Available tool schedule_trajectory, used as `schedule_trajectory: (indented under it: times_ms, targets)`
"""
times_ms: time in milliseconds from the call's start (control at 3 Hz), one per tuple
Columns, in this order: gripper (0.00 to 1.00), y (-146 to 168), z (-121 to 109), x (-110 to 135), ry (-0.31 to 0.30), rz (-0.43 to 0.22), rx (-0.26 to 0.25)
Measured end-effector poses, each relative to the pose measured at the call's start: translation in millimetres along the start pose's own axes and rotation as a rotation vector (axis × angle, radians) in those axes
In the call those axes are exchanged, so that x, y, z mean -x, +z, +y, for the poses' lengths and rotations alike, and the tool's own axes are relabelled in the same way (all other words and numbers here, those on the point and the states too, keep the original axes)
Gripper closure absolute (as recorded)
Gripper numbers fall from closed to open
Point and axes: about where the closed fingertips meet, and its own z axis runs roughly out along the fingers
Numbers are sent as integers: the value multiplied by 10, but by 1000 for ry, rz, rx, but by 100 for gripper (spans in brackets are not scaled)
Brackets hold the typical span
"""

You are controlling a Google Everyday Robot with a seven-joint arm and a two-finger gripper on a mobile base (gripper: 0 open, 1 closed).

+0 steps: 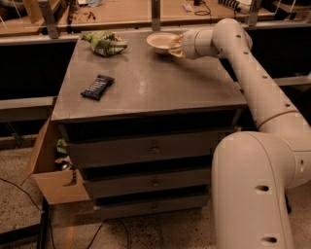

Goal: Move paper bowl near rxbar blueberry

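Observation:
The cream-white paper bowl is at the far right of the grey cabinet top, resting on it. My gripper is shut on the bowl's right rim, and the white arm reaches in from the right. The rxbar blueberry, a flat dark bar with white lettering, lies near the left front of the top, well away from the bowl.
A green and white wrinkly snack bag lies at the far left of the top. A wooden counter runs behind the cabinet. An open cardboard box stands on the floor at the left. Cables lie on the floor.

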Motion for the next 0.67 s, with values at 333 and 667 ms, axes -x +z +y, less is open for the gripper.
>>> schedule_trajectory:
  times_ms: [333, 667]
  targets:
    - [100, 17, 10, 45, 1, -18, 9]
    - [100, -23, -68, 129, -15, -35, 8]
